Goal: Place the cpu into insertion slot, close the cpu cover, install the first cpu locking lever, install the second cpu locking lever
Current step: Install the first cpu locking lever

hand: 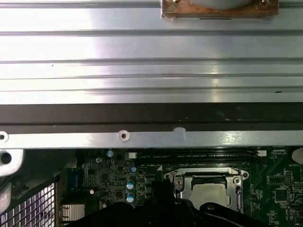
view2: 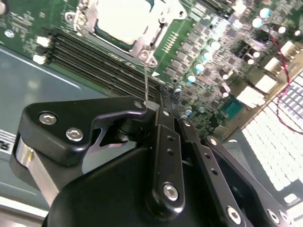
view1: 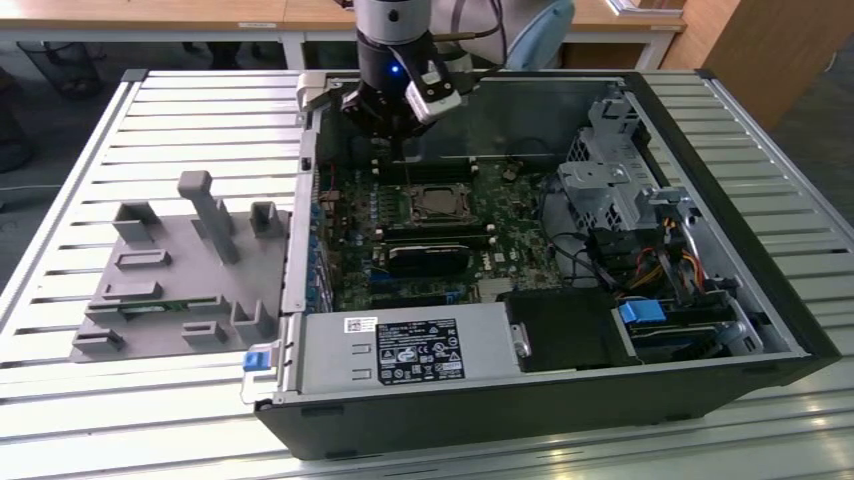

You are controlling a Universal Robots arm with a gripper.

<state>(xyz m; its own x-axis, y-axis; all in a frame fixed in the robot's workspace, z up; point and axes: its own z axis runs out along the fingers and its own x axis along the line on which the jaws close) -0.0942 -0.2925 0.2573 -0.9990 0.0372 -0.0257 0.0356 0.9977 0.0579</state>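
Exterior view first: the arm's claw (view1: 387,128) hangs inside the open computer case (view1: 747,200), over the far edge of the green board (view1: 514,225) and near the socket (view1: 435,203), where the chip (view1: 435,205) already lies with its metal cover (view1: 435,190) seemingly down around it; a grey parts holder (view1: 174,275) sits well apart on the slatted surface (view1: 134,400) at the exterior view's left. Second wrist view: the claw's black fingers (view2: 165,142) are drawn together, and a thin wire lever (view2: 146,85) runs from the socket corner down to their tips, though whether the claw is in contact with it is hard to make out; the pale chip (view2: 125,19) sits framed by the cover (view2: 147,42), with black memory slots (view2: 94,59) just beside. First wrist view: the chip (hand: 210,193) sits in its socket below the case wall (hand: 151,139). I can't be sure whether the locking lever is in hand; seating it calls for swinging it down and hooking it under its catch, with the memory slots close alongside as the likely obstacle.
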